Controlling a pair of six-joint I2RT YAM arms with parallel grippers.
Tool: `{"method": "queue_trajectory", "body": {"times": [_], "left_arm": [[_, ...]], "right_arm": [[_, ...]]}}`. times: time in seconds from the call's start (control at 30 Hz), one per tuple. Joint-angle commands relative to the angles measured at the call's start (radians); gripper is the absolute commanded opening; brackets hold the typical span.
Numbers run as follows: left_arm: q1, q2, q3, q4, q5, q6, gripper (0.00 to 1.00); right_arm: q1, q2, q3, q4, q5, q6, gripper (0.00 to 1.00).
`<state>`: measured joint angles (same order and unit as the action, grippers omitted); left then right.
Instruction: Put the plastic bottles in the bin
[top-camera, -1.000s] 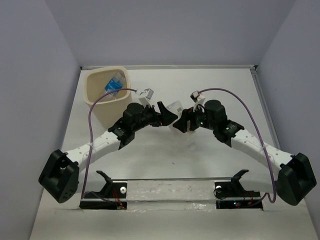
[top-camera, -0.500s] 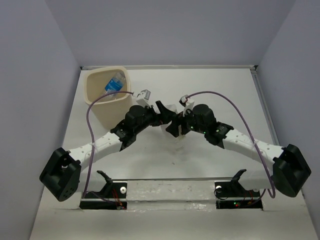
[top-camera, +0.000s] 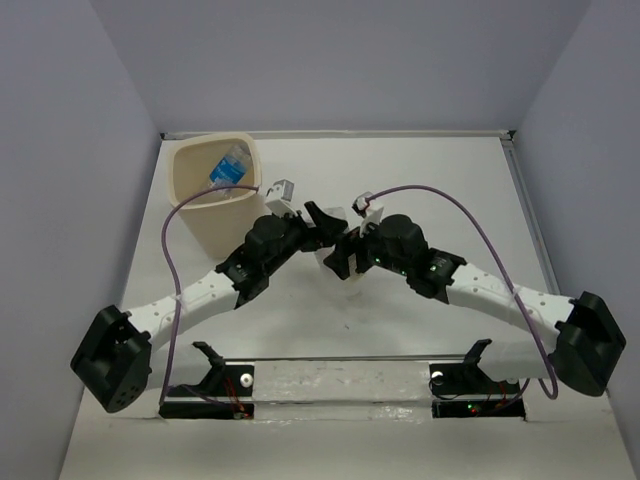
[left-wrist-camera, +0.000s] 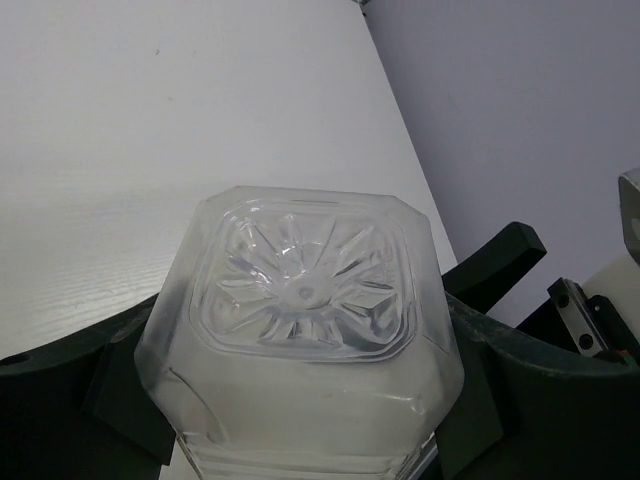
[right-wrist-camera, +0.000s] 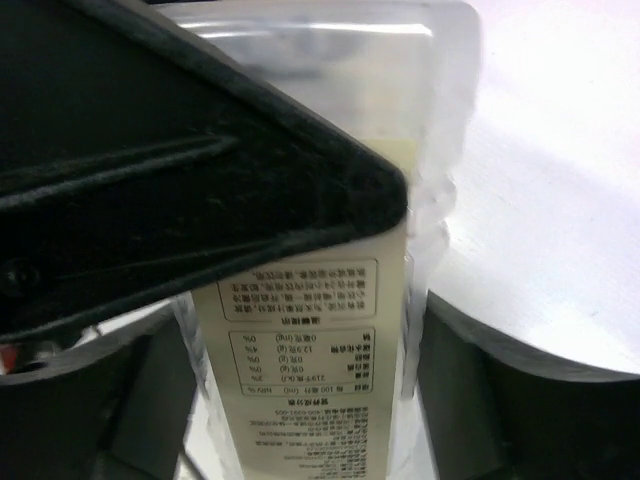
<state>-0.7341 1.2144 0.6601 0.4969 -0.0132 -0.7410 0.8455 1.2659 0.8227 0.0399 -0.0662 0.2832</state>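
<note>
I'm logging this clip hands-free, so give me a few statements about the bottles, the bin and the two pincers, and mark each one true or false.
1. A blue-labelled bottle lies inside the bin. True.
2. The left pincer grips a squarish clear bottle near its base. True.
3. The bin stands far right in the top view. False: it stands far left.
4. The squarish bottle's label is blue. False: it is pale with dark print.
5. The right pincer is well away from the squarish bottle. False: its fingers flank it, though whether they are clamping it cannot be told.
</note>
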Motion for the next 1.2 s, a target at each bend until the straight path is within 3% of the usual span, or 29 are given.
{"method": "queue_trajectory", "body": {"times": [0.0,0.17,0.4,0.53,0.7,0.77,0.87,1.17], "left_arm": [[0.004,-0.124,0.102,-0.028,-0.102,0.075,0.38],[0.074,-0.182,0.373,-0.253,-0.203,0.21,0.38],[0.347,-0.122,0.746,-0.464,-0.214,0.32,0.39],[0.458,-0.062,0.901,-0.535,-0.4,0.422,0.39],[0.552,-0.018,0.909,-0.528,-0.605,0.521,0.4],[0.556,-0.018,0.872,-0.495,-0.73,0.607,0.4],[0.556,-0.033,0.741,-0.361,-0.803,0.715,0.4],[0.526,-0.038,0.538,-0.195,-0.679,0.828,0.43]], "right_arm": [[0.023,-0.097,0.007,0.038,0.014,0.01,0.96],[0.023,-0.265,-0.039,0.017,-0.023,-0.022,1.0],[0.023,-0.356,-0.086,-0.005,0.012,-0.033,1.0],[0.023,-0.355,-0.102,-0.002,0.019,-0.032,0.99],[0.023,-0.365,-0.115,0.006,0.028,-0.032,0.99],[0.023,-0.372,-0.131,0.014,0.01,-0.032,0.99],[0.023,-0.378,-0.143,0.023,0.008,-0.036,0.99],[0.023,-0.389,-0.165,0.051,-0.011,-0.03,0.98]]}}
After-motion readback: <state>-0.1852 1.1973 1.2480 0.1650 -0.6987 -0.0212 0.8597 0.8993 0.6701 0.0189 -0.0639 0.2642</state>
